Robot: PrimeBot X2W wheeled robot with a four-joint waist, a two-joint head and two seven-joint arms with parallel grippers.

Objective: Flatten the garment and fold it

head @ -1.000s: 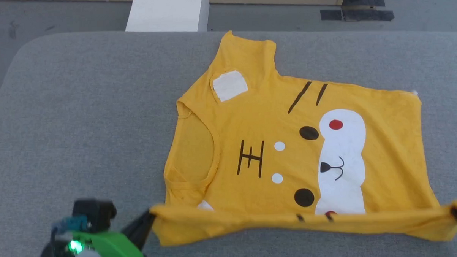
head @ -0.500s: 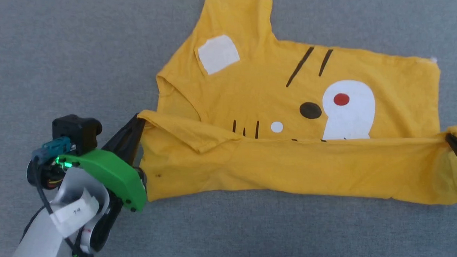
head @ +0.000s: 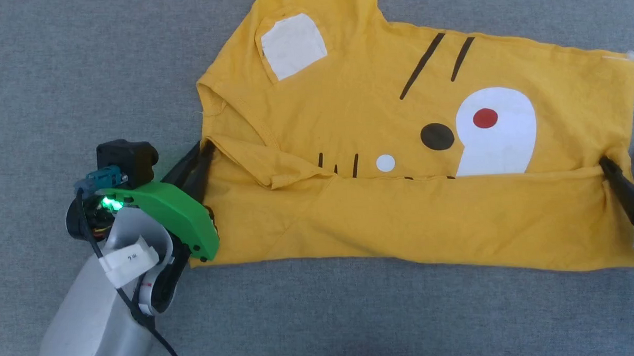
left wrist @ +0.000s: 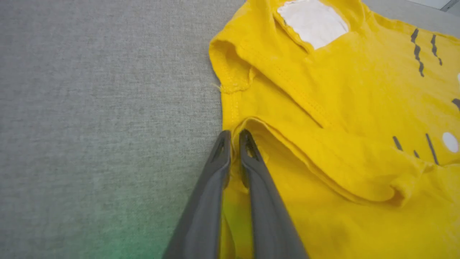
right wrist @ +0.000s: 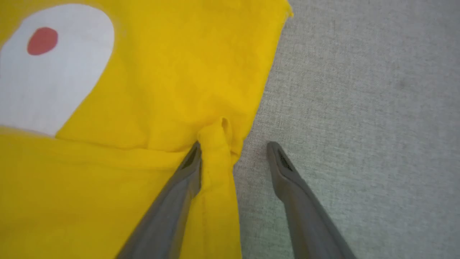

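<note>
You have one fold down: the shirt's [head: 391, 196] lower edge lies over its middle. The left end effector [left wrist: 233, 133] pinches a corner, the right end effector [right wrist: 235, 145] stands open, and more folds remain.

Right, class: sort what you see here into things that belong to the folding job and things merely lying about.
Job:
bright yellow short-sleeved T-shirt, partly folded over
left tool, shut on its edge
right tool, open at its other end

Merely there:
grey woven fabric surface underneath
</note>
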